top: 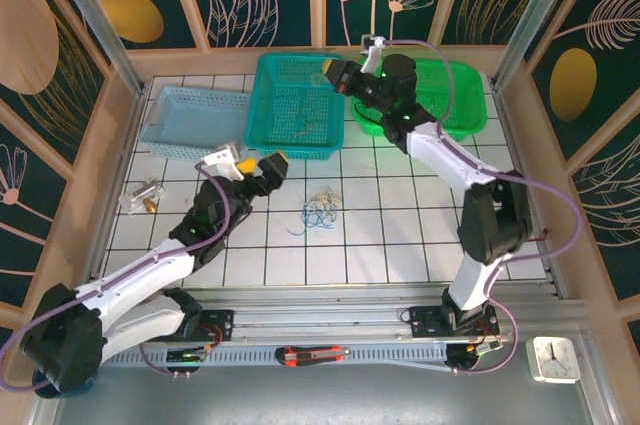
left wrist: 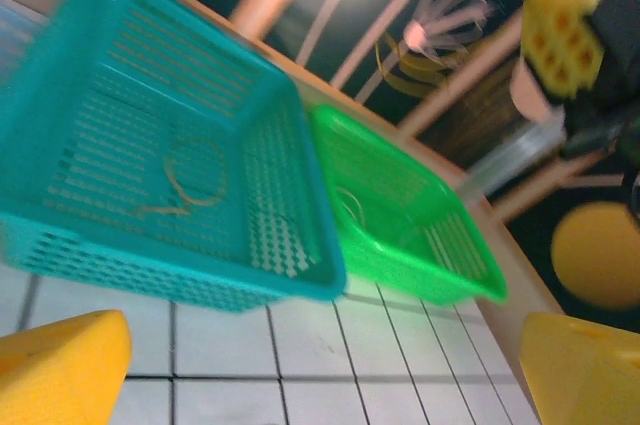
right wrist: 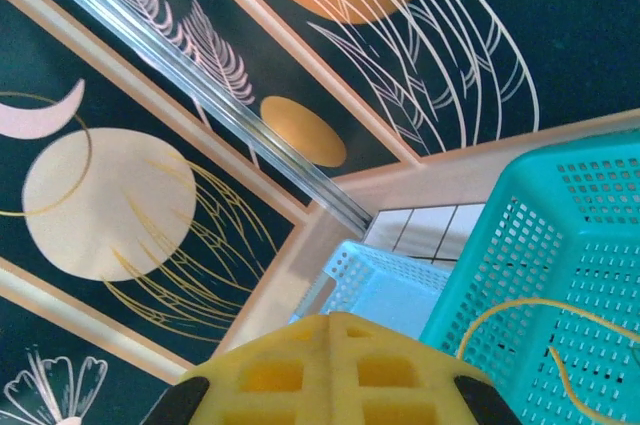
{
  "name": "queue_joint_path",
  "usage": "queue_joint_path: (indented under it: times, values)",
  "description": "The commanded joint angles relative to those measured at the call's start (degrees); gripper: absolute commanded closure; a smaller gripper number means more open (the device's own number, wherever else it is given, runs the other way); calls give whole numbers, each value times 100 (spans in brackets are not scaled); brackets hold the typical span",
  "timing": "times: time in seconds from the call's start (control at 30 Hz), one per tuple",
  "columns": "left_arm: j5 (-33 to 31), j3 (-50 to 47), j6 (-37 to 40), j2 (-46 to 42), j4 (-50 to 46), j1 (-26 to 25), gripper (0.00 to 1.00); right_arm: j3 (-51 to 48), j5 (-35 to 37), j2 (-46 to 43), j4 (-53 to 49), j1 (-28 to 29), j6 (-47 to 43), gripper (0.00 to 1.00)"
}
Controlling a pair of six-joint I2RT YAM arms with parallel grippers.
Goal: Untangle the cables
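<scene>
A small tangle of blue and whitish cables [top: 320,207] lies on the white tiled table [top: 400,235]. My left gripper [top: 258,167] hovers left of it, open, with nothing between its yellow fingers [left wrist: 65,365]. A brownish-yellow wire [left wrist: 190,185] lies loose in the teal basket [top: 297,105]; in the right wrist view it [right wrist: 560,315] curves over the mesh. A thin whitish loop [left wrist: 350,207] lies in the green basket [left wrist: 410,225]. My right gripper [top: 335,75] hangs over the teal basket's right rim, its yellow pads [right wrist: 330,345] pressed together, holding a thin, pale loop of wire.
A light blue basket [top: 195,120] stands at the back left, a green one [top: 425,95] at the back right. A small clear part [top: 140,200] lies near the left wall. A red-and-black tool [top: 310,355] rests on the front rail.
</scene>
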Motion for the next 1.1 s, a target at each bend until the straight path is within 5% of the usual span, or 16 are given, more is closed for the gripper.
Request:
queue_joint_path:
  times: [0.0,0.2,0.3,0.43,1.07]
  values:
    - [-187,29,-415,-70,-463,100,1,529,-125,663,344,-8,31,100]
    - [-71,52,-396,-15,-446,106,1,2042,-223,2149,-68,-5,-5,96]
    - [-35,57,-375,0,-433,103,1,3157,-370,2874,-683,4,-66,63]
    - [-28,69,-328,10,-474,105,1,3717,-460,3050,-1079,20,-153,51]
    - [483,-142,-301,308,-315,107,1,-1150,-217,-734,55,-5,-450,52]
